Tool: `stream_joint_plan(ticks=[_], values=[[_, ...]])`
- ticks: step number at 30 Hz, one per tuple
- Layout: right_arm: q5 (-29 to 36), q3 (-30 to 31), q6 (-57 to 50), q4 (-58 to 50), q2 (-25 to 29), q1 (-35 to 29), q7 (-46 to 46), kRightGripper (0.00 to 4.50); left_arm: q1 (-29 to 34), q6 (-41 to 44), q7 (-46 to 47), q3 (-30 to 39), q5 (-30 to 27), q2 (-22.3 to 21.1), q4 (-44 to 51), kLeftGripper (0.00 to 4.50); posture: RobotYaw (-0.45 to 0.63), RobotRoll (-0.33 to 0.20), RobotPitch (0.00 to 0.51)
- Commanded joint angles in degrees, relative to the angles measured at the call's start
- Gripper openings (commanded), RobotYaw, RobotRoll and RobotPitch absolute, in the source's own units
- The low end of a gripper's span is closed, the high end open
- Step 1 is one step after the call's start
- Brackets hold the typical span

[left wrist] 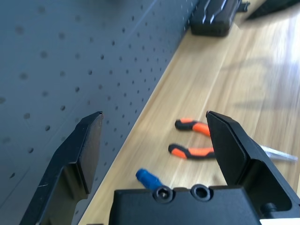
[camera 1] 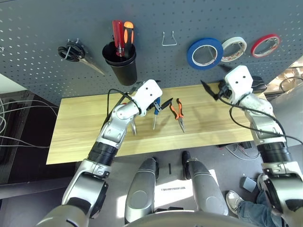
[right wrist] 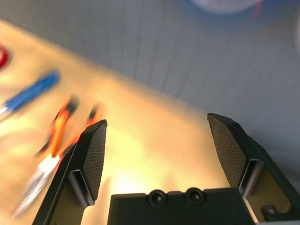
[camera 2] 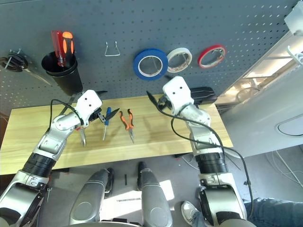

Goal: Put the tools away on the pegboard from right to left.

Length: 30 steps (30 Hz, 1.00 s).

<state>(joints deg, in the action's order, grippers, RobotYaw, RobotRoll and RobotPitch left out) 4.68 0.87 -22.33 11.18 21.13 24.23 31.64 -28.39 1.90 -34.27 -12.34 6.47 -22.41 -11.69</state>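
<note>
The blue tape roll [camera 1: 204, 53] hangs on the pegboard [camera 1: 42, 28], left of a white and a red roll. My right gripper [right wrist: 159, 140] is open and empty just below it, above the table's back right. The orange-and-black pliers [camera 1: 179, 112] and the blue-handled screwdriver [camera 1: 155, 113] lie side by side mid-table. My left gripper [left wrist: 154, 145] is open and empty, hovering beside the screwdriver's handle. Steel blades of the scissors [camera 1: 134, 126] poke out under my left forearm; their handles are mostly hidden.
A black cup [camera 1: 120, 64] on the board holds a red and an orange screwdriver. Black-handled scissors [camera 1: 75, 54] hang at far left, and a bare wire hook [camera 1: 169, 40] sits mid-board. A black case [camera 2: 204, 94] rests at the table's back right. A person's shoe [camera 1: 235, 201] shows on the floor.
</note>
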Motion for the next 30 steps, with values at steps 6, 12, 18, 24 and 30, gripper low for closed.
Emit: stream_joint_plan(ticks=[6,12,18,24,30], values=[[4.86,-4.38,-25.02,11.97,-14.23,10.3,-13.12,4.44,-2.13,3.31,-10.91,-6.05,3.68,-6.19,-2.11,4.5,0.14,0.0,0.301],[2.22,-2.03,-22.37,28.7,-17.64,19.15,-15.8,4.44,-2.11,7.99,-16.06,-9.07,5.86,-8.71,-1.6,4.5,0.18,0.0,0.3],[1.15,-2.61,-18.68,38.3,-18.99,23.31,-18.81,4.44,-0.36,11.05,-16.33,-8.74,5.93,-8.51,1.17,4.5,0.2,0.0,0.305],[1.2,-3.67,-16.11,45.61,-20.64,25.95,-20.8,4.44,1.44,12.8,-16.15,-8.34,5.64,-8.74,3.07,4.5,0.21,0.0,0.307],[0.75,-4.27,-12.61,52.75,-23.09,29.27,-23.24,4.44,1.75,13.9,-16.31,-8.32,5.56,-8.81,3.27,4.5,0.21,0.0,0.31]])
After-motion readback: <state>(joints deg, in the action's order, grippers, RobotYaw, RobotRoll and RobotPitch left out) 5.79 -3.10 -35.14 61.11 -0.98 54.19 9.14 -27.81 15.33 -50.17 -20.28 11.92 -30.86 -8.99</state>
